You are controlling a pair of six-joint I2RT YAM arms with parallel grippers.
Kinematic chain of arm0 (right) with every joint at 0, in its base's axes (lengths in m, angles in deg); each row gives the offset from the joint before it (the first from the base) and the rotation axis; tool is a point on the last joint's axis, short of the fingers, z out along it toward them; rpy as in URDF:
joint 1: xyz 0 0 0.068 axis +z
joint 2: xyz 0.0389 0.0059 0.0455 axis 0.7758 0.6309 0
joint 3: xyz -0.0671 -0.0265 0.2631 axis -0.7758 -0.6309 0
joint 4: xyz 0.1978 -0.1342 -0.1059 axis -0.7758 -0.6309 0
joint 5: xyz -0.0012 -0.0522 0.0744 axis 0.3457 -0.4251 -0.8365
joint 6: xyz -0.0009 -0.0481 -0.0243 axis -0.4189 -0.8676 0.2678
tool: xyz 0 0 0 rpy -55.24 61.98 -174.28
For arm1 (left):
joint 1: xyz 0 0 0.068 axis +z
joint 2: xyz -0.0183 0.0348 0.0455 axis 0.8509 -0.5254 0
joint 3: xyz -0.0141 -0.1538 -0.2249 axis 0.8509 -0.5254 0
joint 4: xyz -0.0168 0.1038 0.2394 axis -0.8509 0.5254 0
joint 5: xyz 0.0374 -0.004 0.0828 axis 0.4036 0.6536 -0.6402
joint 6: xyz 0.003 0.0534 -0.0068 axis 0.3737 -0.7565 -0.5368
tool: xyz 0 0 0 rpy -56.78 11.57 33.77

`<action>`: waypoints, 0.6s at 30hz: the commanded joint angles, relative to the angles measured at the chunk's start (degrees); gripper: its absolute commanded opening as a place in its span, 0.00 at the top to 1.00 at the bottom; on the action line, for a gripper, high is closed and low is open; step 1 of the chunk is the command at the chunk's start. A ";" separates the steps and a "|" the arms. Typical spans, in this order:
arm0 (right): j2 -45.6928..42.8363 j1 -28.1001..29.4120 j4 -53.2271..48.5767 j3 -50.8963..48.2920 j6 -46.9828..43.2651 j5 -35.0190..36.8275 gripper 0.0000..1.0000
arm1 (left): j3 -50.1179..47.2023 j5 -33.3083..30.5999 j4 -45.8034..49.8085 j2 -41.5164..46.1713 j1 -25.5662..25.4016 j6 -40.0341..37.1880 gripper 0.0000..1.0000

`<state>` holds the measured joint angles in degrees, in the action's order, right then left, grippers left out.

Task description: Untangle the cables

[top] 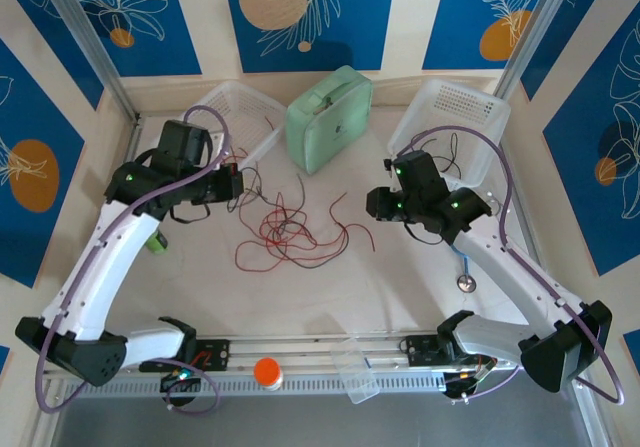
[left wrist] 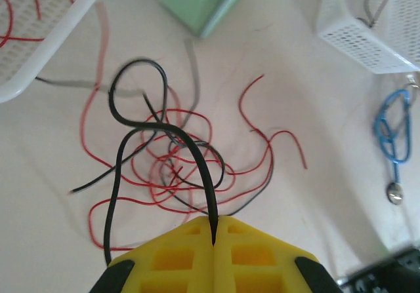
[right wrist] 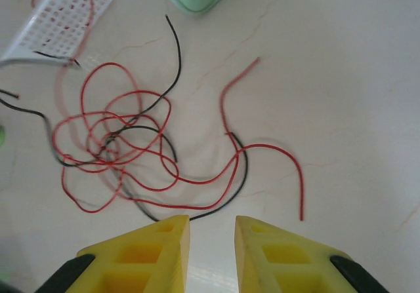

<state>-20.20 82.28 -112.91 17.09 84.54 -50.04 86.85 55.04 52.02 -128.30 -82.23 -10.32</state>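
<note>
Pinching black cable [left wrist: 197,156] in left claw [left wrist: 214,224], right claw [right wrist: 212,224] parted

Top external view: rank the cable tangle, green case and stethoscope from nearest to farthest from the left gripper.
From the left gripper:
1. cable tangle, just to its right, mid-table.
2. green case, at the back.
3. stethoscope, far right side.

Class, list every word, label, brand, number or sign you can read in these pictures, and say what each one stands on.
No text can be read in any of the views.
On the mint-green case: small dark marks on the lid, too small to read.
On the blue wall panels: leaf and circle patterns, no lettering.
</note>
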 commanded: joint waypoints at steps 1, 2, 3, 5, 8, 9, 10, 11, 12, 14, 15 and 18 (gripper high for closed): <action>-1.27 0.50 3.02 0.65 1.33 -6.58 0.74 | 3.18 5.98 4.28 0.60 -0.42 -1.81 1.00; -1.19 0.64 4.06 0.51 1.55 -8.41 0.73 | 4.06 6.80 4.19 0.65 -0.43 -1.81 1.00; -1.14 0.76 5.22 0.30 1.88 -10.00 0.72 | 4.79 7.42 4.10 0.66 -0.43 -1.81 1.00; -0.77 0.94 8.40 -0.70 3.29 -13.77 0.71 | 6.65 8.66 4.04 0.62 -0.42 -1.90 1.00; 0.49 1.91 13.50 -1.97 5.18 -17.38 0.68 | 9.74 11.20 3.67 -0.18 -0.51 -1.89 1.00; 1.04 2.67 15.02 -2.01 5.13 -17.59 0.67 | 10.58 12.18 3.35 -0.48 -0.56 -1.90 1.00; 1.76 3.69 16.68 -1.88 4.76 -17.33 0.65 | 11.53 13.12 3.03 -0.80 -0.68 -1.90 1.00; 2.50 4.75 18.56 -1.66 4.11 -17.27 0.61 | 12.33 13.88 2.75 -1.13 -0.82 -1.90 1.00; 3.11 5.70 20.44 -1.44 3.25 -17.44 0.56 | 12.95 14.32 2.45 -1.46 -0.91 -1.94 1.00; 4.65 7.96 24.03 -0.29 0.13 -17.82 0.45 | 13.93 15.26 1.85 -2.11 -1.10 -1.81 1.00; 5.36 9.16 25.15 0.55 -1.74 -17.77 0.42 | 14.21 15.35 1.54 -2.41 -1.20 -1.66 1.00; 6.99 13.91 28.14 3.00 -9.49 -15.94 0.35 | 14.33 15.59 0.27 -2.85 -1.54 -0.97 1.00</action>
<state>-13.77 93.08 -91.29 16.96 82.79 -65.30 99.75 68.18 53.85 -130.46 -83.06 -10.65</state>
